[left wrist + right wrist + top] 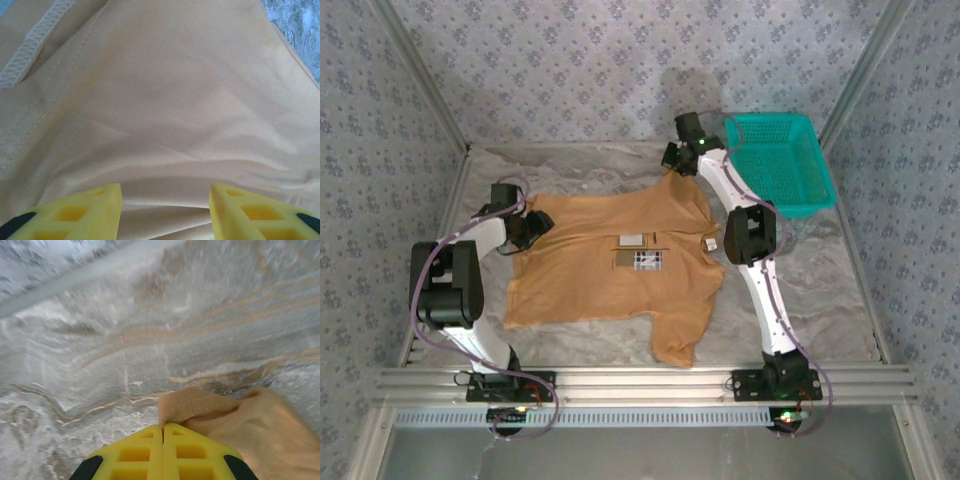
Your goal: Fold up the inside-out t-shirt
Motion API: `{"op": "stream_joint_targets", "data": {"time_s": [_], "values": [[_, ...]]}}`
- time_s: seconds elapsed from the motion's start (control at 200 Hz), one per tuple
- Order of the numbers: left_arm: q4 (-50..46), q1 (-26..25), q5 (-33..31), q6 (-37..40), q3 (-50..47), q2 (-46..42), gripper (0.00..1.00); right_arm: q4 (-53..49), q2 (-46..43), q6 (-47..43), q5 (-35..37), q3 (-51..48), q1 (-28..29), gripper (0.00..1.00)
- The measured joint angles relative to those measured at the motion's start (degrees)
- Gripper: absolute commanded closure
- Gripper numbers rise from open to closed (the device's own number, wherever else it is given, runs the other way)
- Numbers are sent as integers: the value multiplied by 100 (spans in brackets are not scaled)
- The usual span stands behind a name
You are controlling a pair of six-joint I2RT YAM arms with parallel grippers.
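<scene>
Here the t-shirt (610, 275) lies spread flat across the middle of the table (825, 295). The left gripper (533, 226) sits at its far left corner, fingers (102, 205) apart over the cloth. The right gripper (677, 158), fingers pressed together, pinches the sleeve at the far right, near the basket (770, 118).

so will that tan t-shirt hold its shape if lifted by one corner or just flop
Probably flops: the t-shirt lies flat with soft wrinkles, and its sleeve curls where the right fingers pinch it. It looks thin, so likely light; the rest should drape and trail. Pushed, it would probably bunch up rather than slide.
</scene>
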Motion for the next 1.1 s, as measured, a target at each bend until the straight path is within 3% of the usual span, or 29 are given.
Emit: {"op": "stream_joint_targets", "data": {"time_s": [0.22,0.29,0.345,0.425,0.61,0.874,1.099], "values": [[4,9,-2,0,-7,0,52,925,-870,33,-192,-658,13,99],[9,11,-4,4,-24,0,52,1147,-925,31,-131,-649,83,68],[17,26,-4,4,-66,0,52,1207,-879,33,-105,-531,133,51],[22,44,-7,4,-138,0,52,1106,-599,35,-133,-31,181,42],[15,85,-24,17,-219,0,52,605,-363,186,-166,201,107,38],[339,31,46,-157,-142,-79,51,299,-588,297,-72,-1040,-101,38],[1106,-240,444,-527,1366,1021,52,258,-586,389,-260,-1681,-79,39]]}}
